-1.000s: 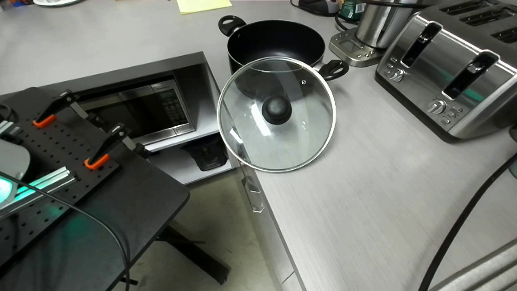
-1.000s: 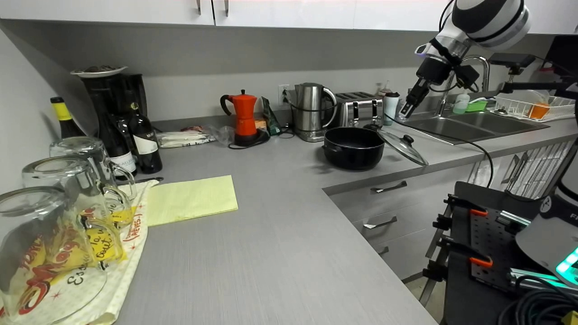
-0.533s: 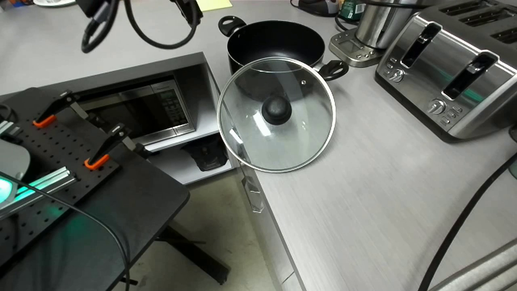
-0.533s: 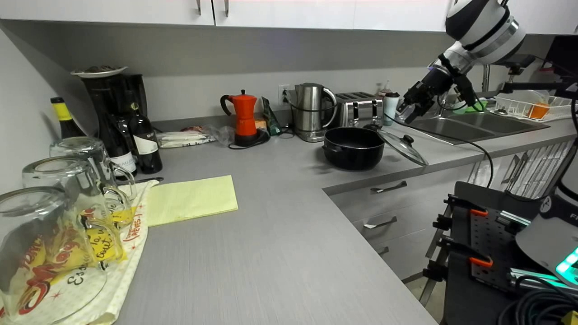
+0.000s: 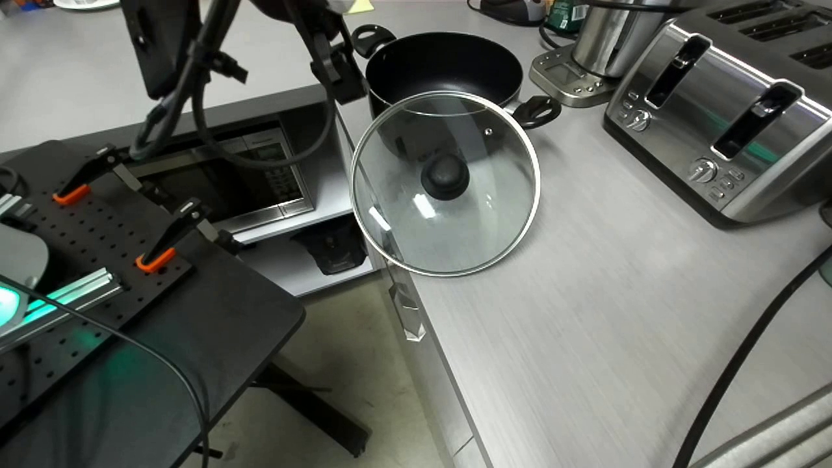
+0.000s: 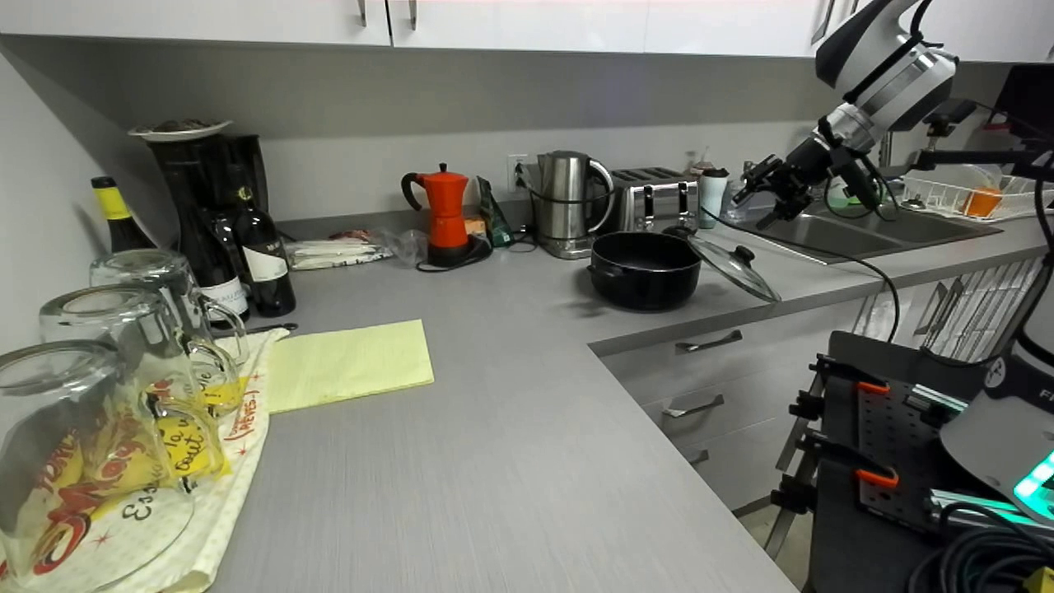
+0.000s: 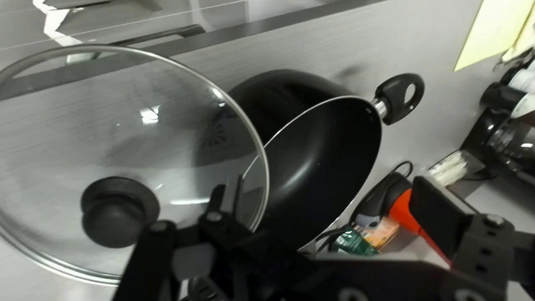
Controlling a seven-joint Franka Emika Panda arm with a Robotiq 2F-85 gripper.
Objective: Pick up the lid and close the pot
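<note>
The clear glass lid with its black knob leans tilted against the black pot. Its upper edge is at the pot's rim and its lower edge is over the counter's front edge. In an exterior view the lid slopes down from the pot, which stands upright and open. My gripper is above and beyond the lid there. In the wrist view my gripper is open and empty, fingers wide apart; the lid's knob is left of both fingers, and the pot shows between them.
A silver toaster and a steel kettle stand behind the pot. A red moka pot is farther along the wall. A sink lies to one side. A black cable crosses the counter near the lid.
The arm has come into an exterior view from the top and moved lower, toward the pot and lid. My gripper has turned, and its fingers now show spread. The lid and pot have not moved.
</note>
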